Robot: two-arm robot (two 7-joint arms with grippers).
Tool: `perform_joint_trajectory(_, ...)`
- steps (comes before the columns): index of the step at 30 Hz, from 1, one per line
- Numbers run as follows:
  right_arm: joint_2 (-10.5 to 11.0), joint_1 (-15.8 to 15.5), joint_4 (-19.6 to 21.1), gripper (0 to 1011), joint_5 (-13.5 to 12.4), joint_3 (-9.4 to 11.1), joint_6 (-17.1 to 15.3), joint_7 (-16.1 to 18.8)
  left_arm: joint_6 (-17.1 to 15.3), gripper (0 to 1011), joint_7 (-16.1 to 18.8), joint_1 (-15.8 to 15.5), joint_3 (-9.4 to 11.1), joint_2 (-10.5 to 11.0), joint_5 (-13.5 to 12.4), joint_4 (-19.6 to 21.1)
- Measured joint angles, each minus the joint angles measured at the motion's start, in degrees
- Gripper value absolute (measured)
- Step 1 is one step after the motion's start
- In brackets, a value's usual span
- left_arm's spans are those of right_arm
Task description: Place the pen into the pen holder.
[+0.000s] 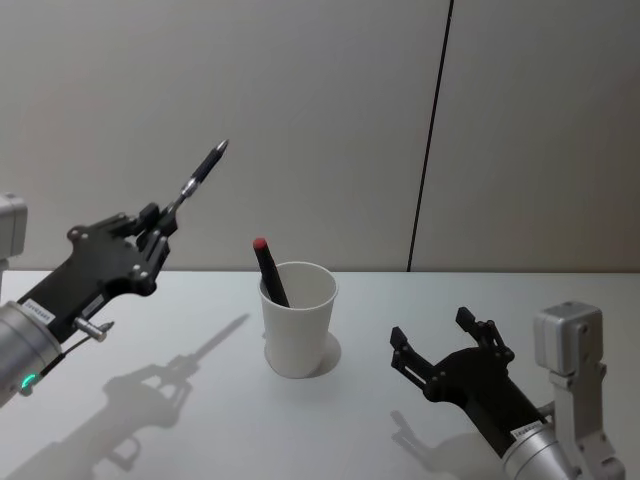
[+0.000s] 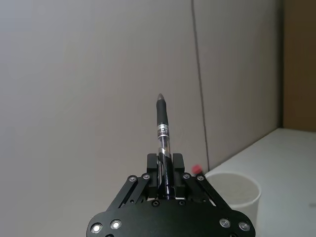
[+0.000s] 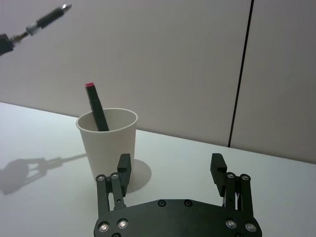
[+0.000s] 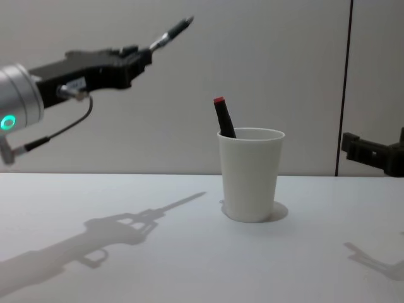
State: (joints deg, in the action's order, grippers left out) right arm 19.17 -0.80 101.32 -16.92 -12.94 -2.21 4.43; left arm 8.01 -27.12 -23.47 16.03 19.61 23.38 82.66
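Note:
A black pen (image 1: 203, 172) with a clear middle section sticks up and away from my left gripper (image 1: 158, 232), which is shut on its lower end, raised above the table to the left of the cup. The same pen (image 2: 163, 133) (image 4: 169, 35) (image 3: 47, 19) points up past the fingers. The pen holder (image 1: 297, 318), a white paper cup (image 4: 250, 173) (image 3: 109, 143) (image 2: 236, 193), stands upright mid-table with a black marker with a red end (image 1: 268, 268) leaning inside. My right gripper (image 1: 447, 345) (image 3: 170, 167) hovers open, low, to the right of the cup.
The white table (image 1: 200, 420) carries the arms' shadows at left and front right. A grey wall with a dark vertical seam (image 1: 428, 140) stands close behind the table's far edge.

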Motion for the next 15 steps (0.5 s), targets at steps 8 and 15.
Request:
perform_joint_trajectory(8, -0.38, 0.32, 0.63, 1001, -2.75, -0.03, -0.92, 2.92, 3.82, 190, -4.48, -1.67, 1.25, -0.65, 1.89, 1.2)
perform_joint_trajectory(15, -0.71, 1.04, 1.93, 1001, -7.27, 0.04, -2.31, 7.0, 6.37, 189, -7.52, -3.07, 3.05, -1.57, 2.76, 1.5)
